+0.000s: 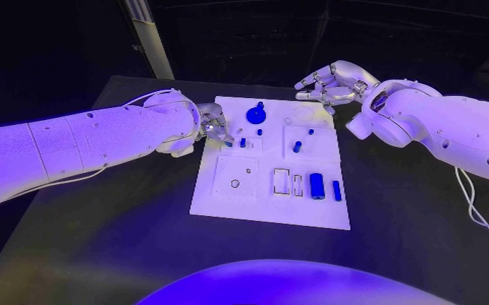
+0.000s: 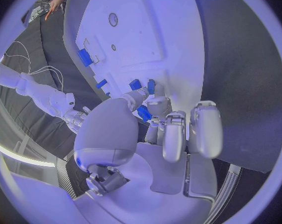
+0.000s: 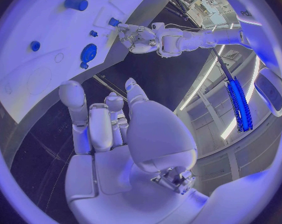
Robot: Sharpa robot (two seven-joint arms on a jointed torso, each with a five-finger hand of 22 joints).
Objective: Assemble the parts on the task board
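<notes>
Left robot hand (image 1: 212, 126) at the task board (image 1: 267, 210) edge, fingers pinching a small blue part (image 2: 143, 113); grip hidden in head view. Right robot hand (image 1: 328, 85) off the board's far corner, fingers curled, nothing held. Approx. 8 blue parts on board; round knob (image 1: 256, 115) btwn both hands, cylinder (image 1: 317, 186) nearer robot.

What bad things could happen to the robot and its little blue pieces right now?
1. The left hand pinches a small blue piece with just its fingertips at the white board's edge. It could slip and drop.
2. Other small blue pieces stand close to that hand, so it might bump them.
3. The right hand hovers near the board's far corner, by the round blue knob. A careless move might knock it.
</notes>
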